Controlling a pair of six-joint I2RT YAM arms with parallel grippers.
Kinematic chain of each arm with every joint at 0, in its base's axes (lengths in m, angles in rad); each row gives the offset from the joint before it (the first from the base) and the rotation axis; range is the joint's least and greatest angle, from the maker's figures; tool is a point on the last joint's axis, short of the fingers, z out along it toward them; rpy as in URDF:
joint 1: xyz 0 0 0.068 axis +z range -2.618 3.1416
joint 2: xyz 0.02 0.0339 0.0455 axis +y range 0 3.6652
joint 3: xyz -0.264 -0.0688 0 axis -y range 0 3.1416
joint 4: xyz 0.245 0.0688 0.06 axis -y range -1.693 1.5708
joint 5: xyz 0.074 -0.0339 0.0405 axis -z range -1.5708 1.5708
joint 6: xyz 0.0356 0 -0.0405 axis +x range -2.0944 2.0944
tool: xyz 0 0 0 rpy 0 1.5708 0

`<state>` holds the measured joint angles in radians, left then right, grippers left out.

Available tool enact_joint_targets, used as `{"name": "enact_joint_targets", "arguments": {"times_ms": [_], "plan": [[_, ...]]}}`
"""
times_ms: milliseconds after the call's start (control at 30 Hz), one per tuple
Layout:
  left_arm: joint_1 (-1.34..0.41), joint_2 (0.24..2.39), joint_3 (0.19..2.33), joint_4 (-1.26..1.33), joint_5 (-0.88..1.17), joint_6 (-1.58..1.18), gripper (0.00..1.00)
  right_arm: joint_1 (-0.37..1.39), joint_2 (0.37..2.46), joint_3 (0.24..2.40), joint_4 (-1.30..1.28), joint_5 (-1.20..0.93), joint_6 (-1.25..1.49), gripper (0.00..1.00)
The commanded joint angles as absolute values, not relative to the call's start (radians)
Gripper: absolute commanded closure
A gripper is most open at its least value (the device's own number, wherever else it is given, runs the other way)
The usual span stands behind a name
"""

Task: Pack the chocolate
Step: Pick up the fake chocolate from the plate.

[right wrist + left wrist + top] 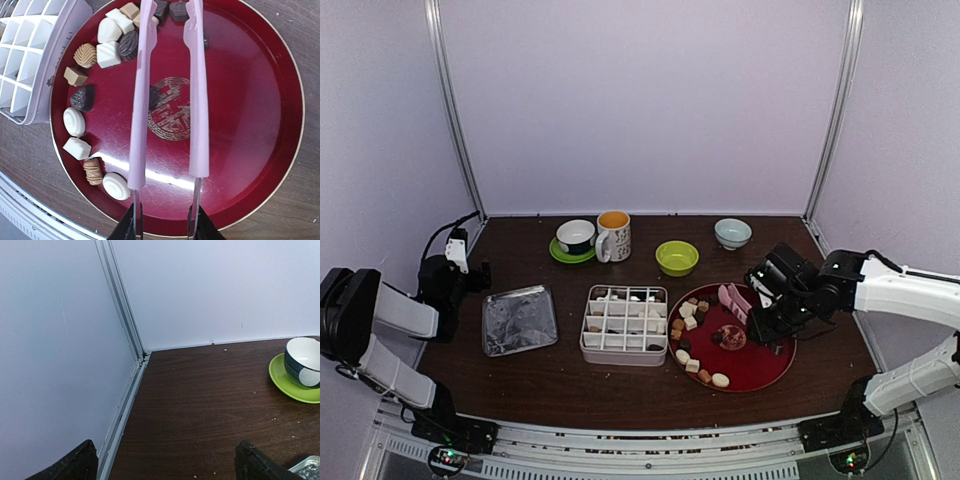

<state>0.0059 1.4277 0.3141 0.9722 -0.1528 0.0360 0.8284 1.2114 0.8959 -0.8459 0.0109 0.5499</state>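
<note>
The chocolate (108, 54) lies in small white, tan and dark pieces along the left rim of a red plate (250, 110). One dark piece (154, 98) sits near the plate's gold emblem, partly under a tong arm. My right gripper (164, 227) is shut on the pink tongs (142, 100), whose two arms stand apart with nothing between their tips. In the top view the tongs (733, 300) hover over the plate (760, 372), right of the white divided box (623, 357), which holds a few pieces. My left gripper (470, 270) stands open by the left wall, and the left wrist view shows nothing between its fingers (75, 465).
A silvery square tin (519, 320) lies left of the box. Along the back stand a cup on a green saucer (576, 238), a mug (614, 236), a green bowl (677, 257) and a pale blue bowl (732, 233). White walls enclose the table.
</note>
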Motion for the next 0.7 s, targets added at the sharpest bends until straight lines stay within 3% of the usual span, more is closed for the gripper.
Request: {"name": "enact_joint_targets", "arguments": {"times_ms": [0, 333, 667], "plan": [[0.013, 1.426, 0.322, 1.032, -0.145, 0.046, 0.02, 0.823, 1.247, 0.911, -0.781, -0.034, 0.519, 0.7], [0.014, 1.424, 0.323, 1.031, -0.146, 0.046, 0.02, 0.824, 1.275, 0.905, -0.776, -0.112, 0.497, 0.69], [0.013, 1.425, 0.322, 1.03, -0.145, 0.045, 0.02, 0.824, 1.317, 0.926, -0.754, -0.054, 0.488, 0.69]]}}
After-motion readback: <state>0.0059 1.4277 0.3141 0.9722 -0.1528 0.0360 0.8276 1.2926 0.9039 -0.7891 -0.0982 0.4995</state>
